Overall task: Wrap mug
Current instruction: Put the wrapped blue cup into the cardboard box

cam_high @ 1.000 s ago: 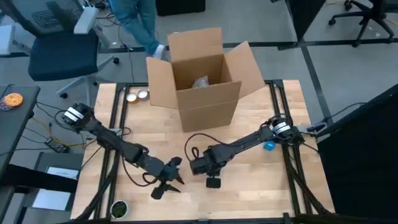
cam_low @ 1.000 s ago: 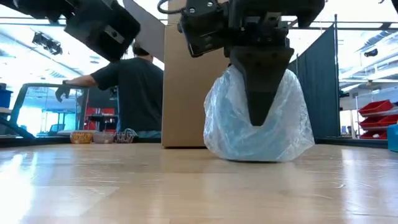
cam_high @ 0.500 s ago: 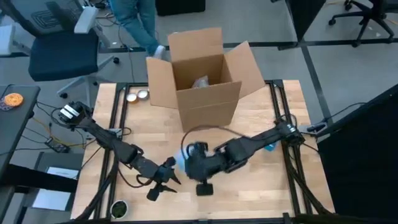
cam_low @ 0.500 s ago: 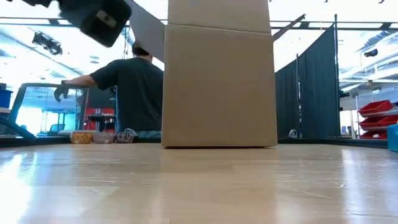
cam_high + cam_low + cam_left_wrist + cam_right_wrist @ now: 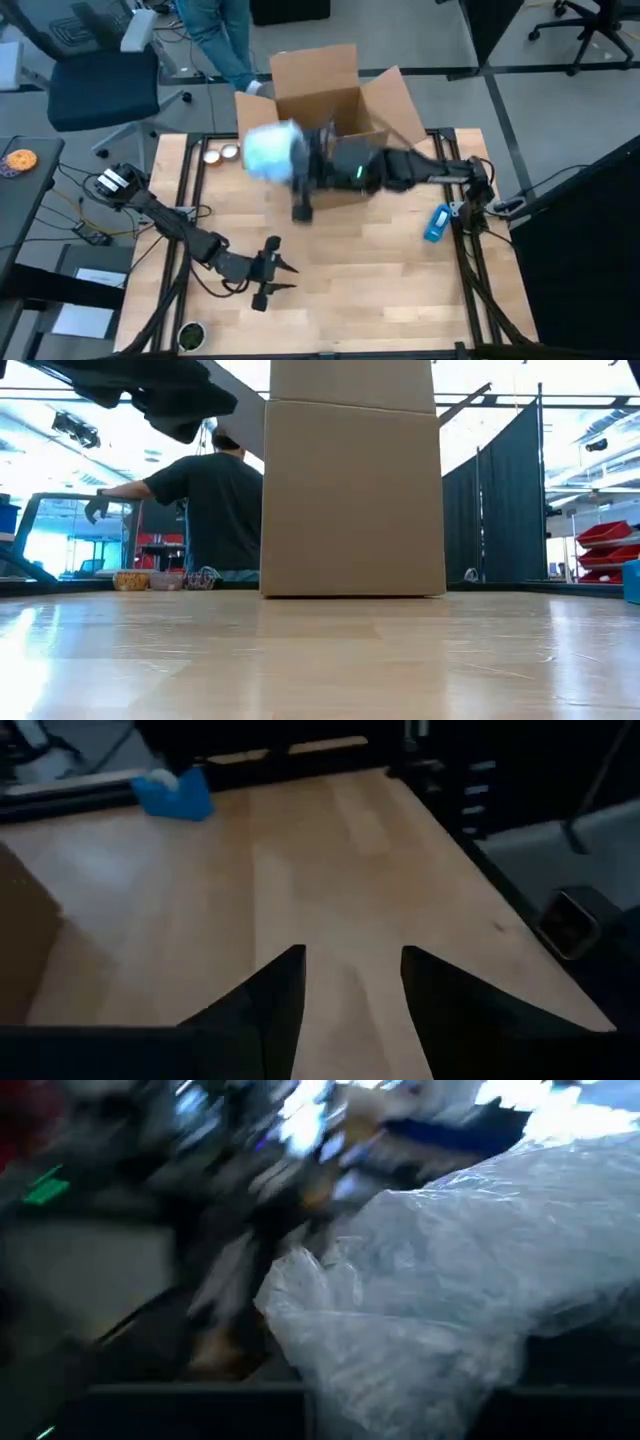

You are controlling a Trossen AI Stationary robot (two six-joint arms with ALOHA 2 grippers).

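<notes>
The mug is wrapped in a pale, clear plastic bundle point(image 5: 268, 150), which hangs in the air over the table's far left part, by the left flap of the open cardboard box point(image 5: 330, 110). My right gripper point(image 5: 295, 168) reaches in from the right and is shut on the bundle, which fills the right wrist view point(image 5: 450, 1280). My left gripper point(image 5: 272, 276) hovers open over bare wood near the table's front, left of centre, its two fingers apart point(image 5: 350, 1005). My right gripper holds the bundle on the side that faces the table's right point(image 5: 288, 160), coming at it about level from the right. The bundle itself and blur hide the fingers and the place of contact. The bundle is lifted clear of the table.
The box point(image 5: 350, 480) stands at the far middle with something pale inside. A blue tape dispenser point(image 5: 435, 222) lies by the right edge. Two small round things point(image 5: 220, 153) sit at the far left. A person stands beyond the far edge point(image 5: 215, 510).
My right gripper has lifted the bundle off the table near the front centre and swung it up, toward the far edge and leftward, to the box's left flap. The bundle has left the low view.
</notes>
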